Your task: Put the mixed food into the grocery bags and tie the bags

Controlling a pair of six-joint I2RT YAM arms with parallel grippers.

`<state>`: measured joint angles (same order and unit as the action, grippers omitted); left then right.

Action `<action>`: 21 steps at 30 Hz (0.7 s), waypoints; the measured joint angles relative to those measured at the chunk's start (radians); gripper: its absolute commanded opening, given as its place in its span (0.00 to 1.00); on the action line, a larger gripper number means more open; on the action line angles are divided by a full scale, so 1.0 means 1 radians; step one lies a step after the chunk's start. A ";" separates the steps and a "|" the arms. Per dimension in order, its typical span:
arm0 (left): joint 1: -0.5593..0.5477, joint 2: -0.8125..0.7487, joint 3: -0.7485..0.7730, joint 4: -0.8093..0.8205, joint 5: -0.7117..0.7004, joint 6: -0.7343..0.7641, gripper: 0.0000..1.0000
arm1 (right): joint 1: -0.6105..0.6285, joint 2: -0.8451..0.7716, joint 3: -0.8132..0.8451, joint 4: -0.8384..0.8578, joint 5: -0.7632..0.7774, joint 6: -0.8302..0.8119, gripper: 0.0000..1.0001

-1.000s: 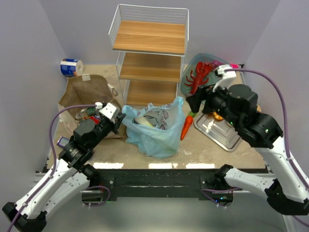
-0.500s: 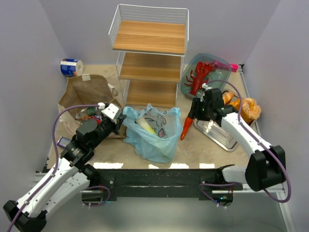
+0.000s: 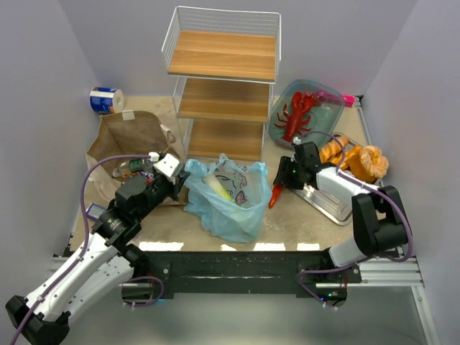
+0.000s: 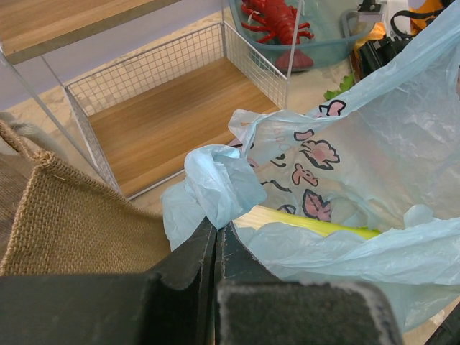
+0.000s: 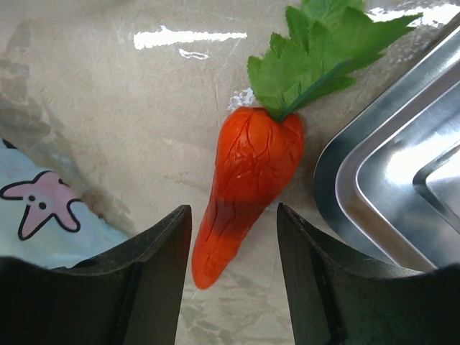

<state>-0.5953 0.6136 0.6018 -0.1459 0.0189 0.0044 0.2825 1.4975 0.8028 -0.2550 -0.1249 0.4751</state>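
Observation:
The light-blue plastic bag [image 3: 228, 198] with printed figures lies open at table centre, and a pale green-yellow leek [image 4: 316, 223] lies inside it. My left gripper [image 3: 175, 180] [image 4: 215, 228] is shut on the bag's bunched left edge [image 4: 219, 183]. An orange carrot [image 3: 275, 191] [image 5: 246, 183] with green leaves lies flat on the table. My right gripper [image 3: 282, 178] [image 5: 233, 215] is open low over it, one finger on each side of its tip, with gaps. The brown bag [image 3: 128, 138] lies at left. A red lobster [image 3: 296, 113] sits in the teal dish, with breads [image 3: 361, 162] at right.
A white wire shelf [image 3: 226, 79] with wooden boards stands at the back centre. A steel tray [image 3: 332, 200] [image 5: 402, 180] lies just right of the carrot. A teal dish [image 3: 329, 108] holds the lobster. A blue-and-white roll [image 3: 106, 99] sits back left, and a purple bar [image 3: 92, 210] lies near my left arm.
My right arm has swung down from above the tray to the carrot, and its jaws have narrowed around the tip. The left gripper keeps hold of the bag edge.

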 measured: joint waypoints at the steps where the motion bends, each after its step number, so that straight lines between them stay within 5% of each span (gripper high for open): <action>1: 0.000 0.001 0.000 0.000 0.000 0.000 0.00 | 0.001 0.014 0.000 0.009 0.000 0.002 0.54; 4: 0.000 0.005 0.000 0.000 0.001 0.000 0.00 | 0.008 0.043 0.000 0.030 0.000 0.005 0.44; 9: 0.000 0.011 0.000 0.000 0.002 0.000 0.00 | 0.020 0.081 0.005 0.062 -0.006 0.011 0.08; 15: 0.000 0.011 0.000 0.000 0.006 0.000 0.00 | 0.025 -0.031 0.027 -0.045 0.035 -0.013 0.01; 21: 0.000 0.017 0.000 0.003 0.026 0.000 0.00 | 0.026 -0.492 0.189 -0.105 0.053 -0.052 0.00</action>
<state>-0.5953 0.6304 0.6018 -0.1429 0.0444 0.0044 0.3088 1.0050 0.9916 -0.3599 -0.0723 0.4232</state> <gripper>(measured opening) 0.018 0.233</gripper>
